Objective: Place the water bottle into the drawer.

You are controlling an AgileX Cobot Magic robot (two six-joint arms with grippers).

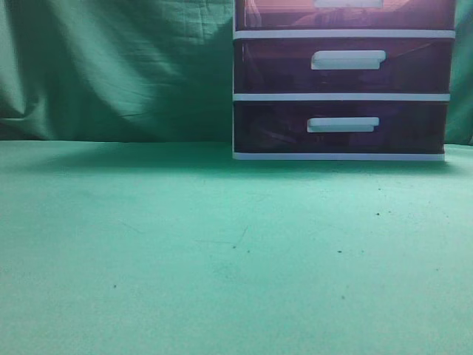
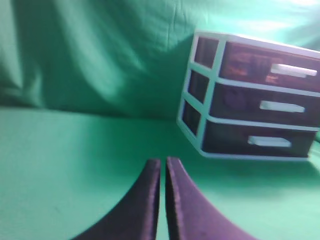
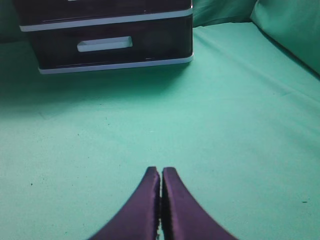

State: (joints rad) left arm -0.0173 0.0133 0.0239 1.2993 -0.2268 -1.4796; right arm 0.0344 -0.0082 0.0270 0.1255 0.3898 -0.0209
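Observation:
The white-framed drawer unit (image 1: 344, 96) stands at the back right of the green table. Its top drawer (image 1: 281, 15), reddish-brown with a white bar handle, is pushed in and cut off by the frame's upper edge; it also shows in the left wrist view (image 2: 245, 62). No water bottle is in view. My left gripper (image 2: 163, 161) is shut and empty, above the cloth, left of and well in front of the unit. My right gripper (image 3: 161, 170) is shut and empty, well in front of the unit's lowest drawer (image 3: 150, 42). Neither gripper shows in the exterior view.
Two darker purple-brown drawers (image 1: 270, 66) sit under the top one, both pushed in. A green cloth (image 1: 185, 251) covers the table and a green backdrop (image 1: 111, 66) hangs behind. The cloth rises in a fold at the right (image 3: 290, 25).

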